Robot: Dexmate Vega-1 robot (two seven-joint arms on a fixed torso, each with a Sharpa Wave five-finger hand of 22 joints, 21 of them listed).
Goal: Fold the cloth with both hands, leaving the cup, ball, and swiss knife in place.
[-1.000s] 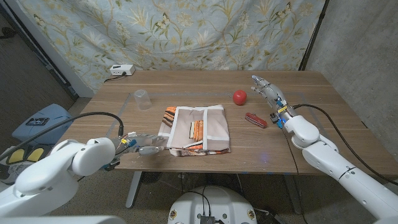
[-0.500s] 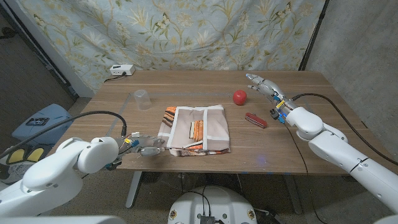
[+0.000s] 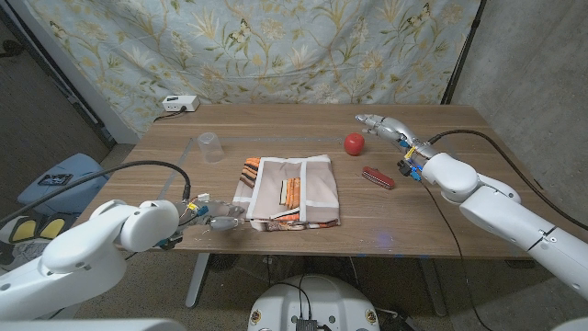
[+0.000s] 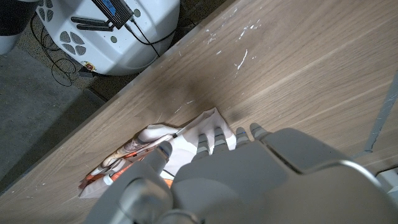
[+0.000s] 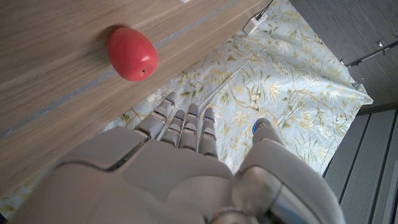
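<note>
Right hand [image 5: 180,168] empty, fingers apart — red ball [image 5: 130,53] on wooden table [image 5: 43,81], apparently untouched — floral curtain [image 5: 273,74] behind

Even soft light, sharp frames (faint shadows), dim edges

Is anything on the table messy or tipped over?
Nothing is tipped or spilled. The cup stands upside down, and the ball and swiss knife lie apart from the cloth, which is already folded, a bit unevenly.
</note>
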